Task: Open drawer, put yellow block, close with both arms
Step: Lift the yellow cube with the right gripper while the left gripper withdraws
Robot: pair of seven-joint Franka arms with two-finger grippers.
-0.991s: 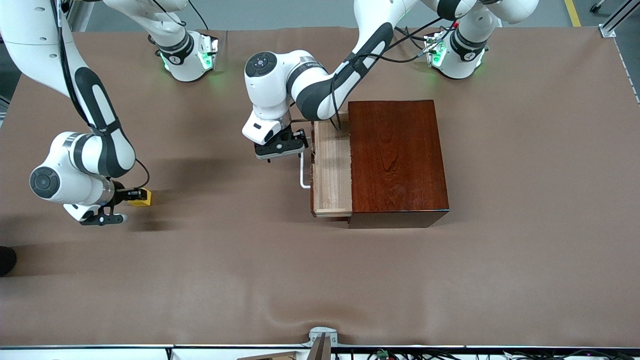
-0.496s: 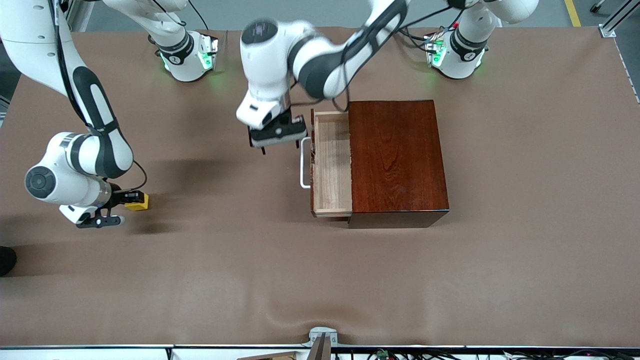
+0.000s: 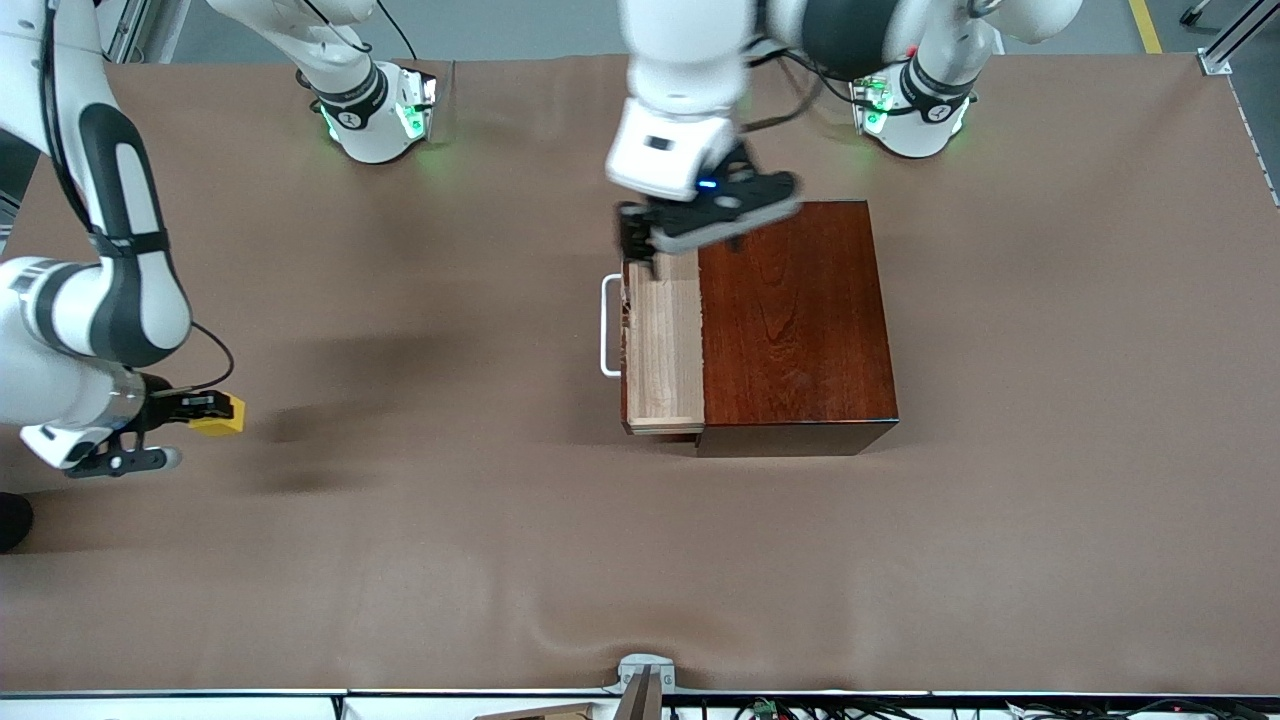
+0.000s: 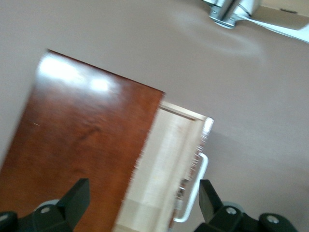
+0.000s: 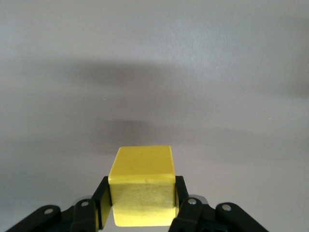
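Observation:
The yellow block (image 3: 222, 414) (image 5: 141, 185) hangs a little above the cloth near the right arm's end of the table, and my right gripper (image 3: 208, 410) (image 5: 141, 205) is shut on it, one finger on each side. The drawer (image 3: 664, 345) (image 4: 166, 162) stands partly pulled out of the dark mahogany box (image 3: 795, 320) (image 4: 82, 140). Its pale tray is empty and its white handle (image 3: 606, 326) (image 4: 197, 193) is free. My left gripper (image 3: 645, 245) (image 4: 143, 203) hovers open over the drawer's end farther from the front camera, holding nothing.
Brown cloth (image 3: 450, 540) covers the whole table. A metal mount (image 3: 645, 678) (image 4: 231, 10) sits at the table's edge nearest the front camera. Both green-lit arm bases (image 3: 380, 115) stand along the edge farthest from that camera.
My left gripper rose and swung over the drawer and box. My right gripper lifted the yellow block and carried it toward the right arm's end.

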